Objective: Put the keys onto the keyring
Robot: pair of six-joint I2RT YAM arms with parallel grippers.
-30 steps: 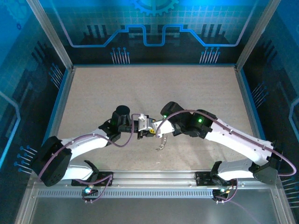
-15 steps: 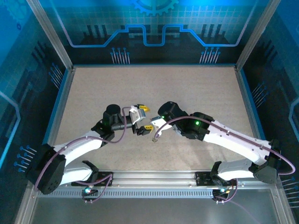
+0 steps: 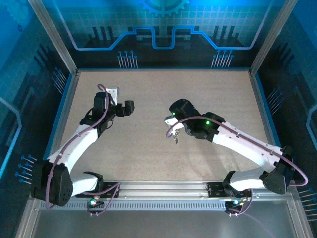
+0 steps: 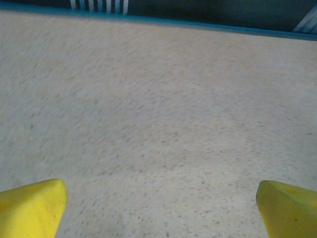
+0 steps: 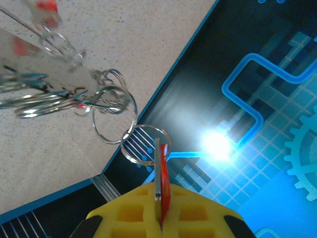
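Beige speckled desk point(image 3: 148, 94), boxed by a blue edge strip point(image 3: 161, 69) and aluminium frame posts point(image 3: 52, 37). The wall panels point(image 3: 163, 29) carry printed blue circuit lines and a gear outline; none of it forms letters that can be read.

Item 1: right hand point(image 5: 159, 214). Its yellow pads point(image 5: 129, 213) are pressed together on a red-tagged key point(image 5: 162, 191), which is held edge-on, its head pointing away from the hand. From above, the right hand point(image 3: 171, 120) sits a little right of the desk's middle, at the end of the right arm point(image 3: 237, 141).

Item 2: keyring point(image 5: 101, 96). A chain of thin silver wire loops runs from the head of the gripped key, up and to the left in the wrist view.

Item 3: keys point(image 5: 39, 87). These are a blurred silver bunch with red flecks at the far end of those loops. From above, the bunch point(image 3: 174, 137) hangs just below the right hand. Whether its lowest piece touches the desk cannot be told.

Item 4: left hand point(image 4: 161, 208). Its yellow fingertips point(image 4: 29, 208) stand wide apart with nothing between them but the desk surface below. The left arm point(image 3: 84, 134) reaches toward the far left part of the desk, well apart from the keys.

Room: speckled surface lies between the two hands and runs on to the far edge strip and the right side.
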